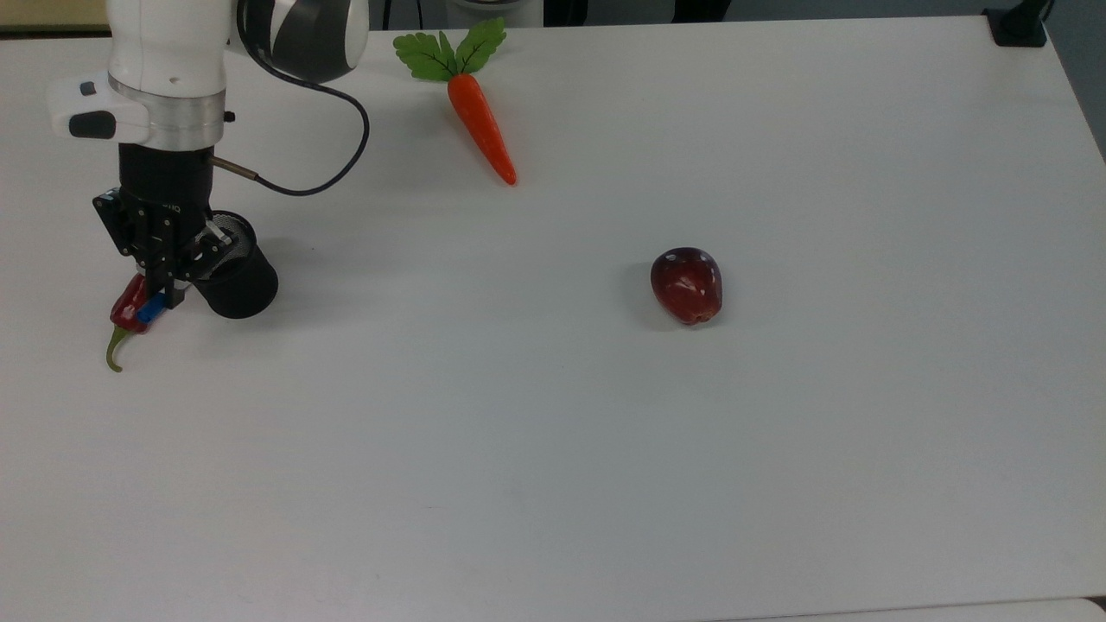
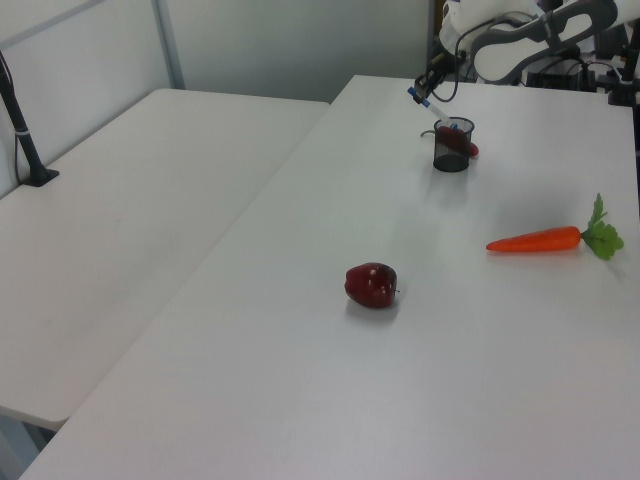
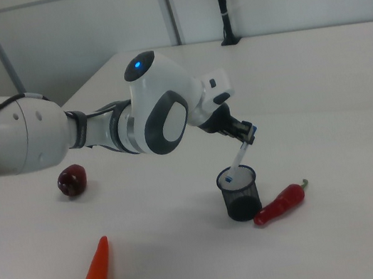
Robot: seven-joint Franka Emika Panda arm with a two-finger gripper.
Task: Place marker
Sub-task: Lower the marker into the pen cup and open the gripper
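Note:
The marker (image 3: 237,155) is a slim white pen with blue ends, held tilted. My gripper (image 3: 245,135) is shut on its upper part. Its lower blue end sits at the mouth of the black mesh cup (image 3: 239,194). In the top view my gripper (image 1: 164,278) hangs over the cup's (image 1: 235,281) left rim, and the marker's blue top end (image 1: 151,308) sticks out toward the top view's bottom left. In the left view the marker (image 2: 430,109) slants down from my gripper (image 2: 424,88) to the cup (image 2: 452,146).
A red chili pepper (image 1: 128,315) lies against the cup on the top view's left, partly under my gripper. A carrot (image 1: 480,123) lies at the back, and a dark red apple (image 1: 687,285) sits mid-table. The white table (image 1: 605,449) is bare toward the front.

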